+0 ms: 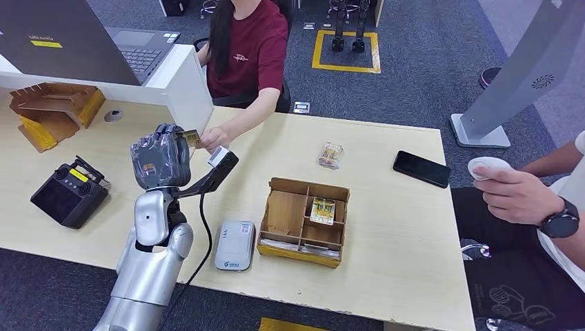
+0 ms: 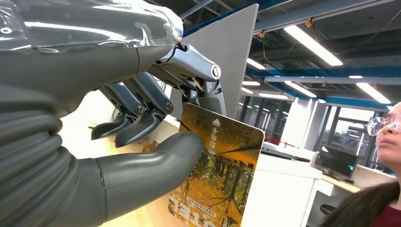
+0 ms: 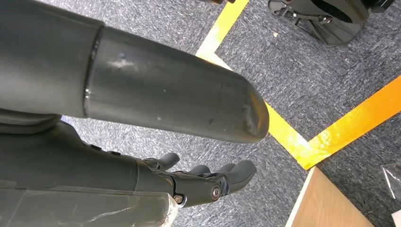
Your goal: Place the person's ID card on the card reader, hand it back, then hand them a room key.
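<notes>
My left hand (image 1: 161, 161) is raised over the table and pinches a card (image 1: 192, 137) printed with an autumn forest. The thumb (image 2: 156, 163) presses the card (image 2: 222, 179) against the darker fingers (image 2: 196, 75). A seated person in a red shirt reaches a hand (image 1: 215, 138) right up to the card's far edge; whether it touches, I cannot tell. The grey card reader (image 1: 234, 245) lies flat near the table's front edge. Beside it a wooden compartment box (image 1: 295, 185) holds a similar yellow card (image 1: 322, 210). My right hand (image 3: 208, 182) hangs over the carpet, fingers apart, holding nothing.
A black handheld controller (image 1: 69, 194) sits at the left, with a wooden rack (image 1: 52, 114) behind it. A small cabled device (image 1: 222, 164) lies beside my left wrist. A wrapped packet (image 1: 331, 155) and black phone (image 1: 421, 168) lie at the right. Another person's arm (image 1: 531, 196) is at the right edge.
</notes>
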Robot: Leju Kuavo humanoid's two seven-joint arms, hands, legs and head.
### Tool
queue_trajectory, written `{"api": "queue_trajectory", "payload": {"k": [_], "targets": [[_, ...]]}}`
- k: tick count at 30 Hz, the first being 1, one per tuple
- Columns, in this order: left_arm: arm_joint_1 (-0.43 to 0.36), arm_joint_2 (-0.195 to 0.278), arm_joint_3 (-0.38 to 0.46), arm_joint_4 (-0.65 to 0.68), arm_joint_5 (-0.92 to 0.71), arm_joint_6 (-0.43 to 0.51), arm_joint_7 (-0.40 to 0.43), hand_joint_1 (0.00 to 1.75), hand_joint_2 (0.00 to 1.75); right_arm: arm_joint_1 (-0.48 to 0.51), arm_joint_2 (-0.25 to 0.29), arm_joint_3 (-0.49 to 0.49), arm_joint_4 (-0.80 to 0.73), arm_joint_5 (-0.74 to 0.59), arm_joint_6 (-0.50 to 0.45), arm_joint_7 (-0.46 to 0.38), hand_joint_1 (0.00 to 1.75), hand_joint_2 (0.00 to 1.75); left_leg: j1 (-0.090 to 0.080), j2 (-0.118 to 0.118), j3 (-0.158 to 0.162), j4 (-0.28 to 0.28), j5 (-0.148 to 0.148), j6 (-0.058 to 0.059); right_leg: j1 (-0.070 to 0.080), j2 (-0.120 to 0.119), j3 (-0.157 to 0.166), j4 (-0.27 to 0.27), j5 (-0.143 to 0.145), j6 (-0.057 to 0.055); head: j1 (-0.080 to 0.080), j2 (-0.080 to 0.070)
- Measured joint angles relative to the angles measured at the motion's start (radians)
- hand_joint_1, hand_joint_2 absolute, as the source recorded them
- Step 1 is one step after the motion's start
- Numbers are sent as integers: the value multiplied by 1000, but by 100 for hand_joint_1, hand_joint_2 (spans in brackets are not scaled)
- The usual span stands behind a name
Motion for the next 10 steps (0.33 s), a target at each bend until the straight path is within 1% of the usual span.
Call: {"api": "queue_trajectory", "payload": {"k": [3, 4, 10], "targets": [[0, -4, 3, 3, 0, -1, -4, 3, 175, 0, 0, 0, 0, 0, 0, 0, 0, 0, 0, 0, 0, 0, 0, 0, 0, 0, 0, 0, 0, 0, 0, 0], [0, -5, 4, 3, 0, -1, -6, 0, 175, 0, 0, 0, 0, 0, 0, 0, 0, 0, 0, 0, 0, 0, 0, 0, 0, 0, 0, 0, 0, 0, 0, 0], [0, -7, 6, 4, 0, 5, 2, 0, 175, 0, 0, 0, 0, 0, -1, 2, 0, 0, 0, 0, 0, 0, 0, 0, 0, 0, 0, 0, 0, 0, 0, 0]]}}
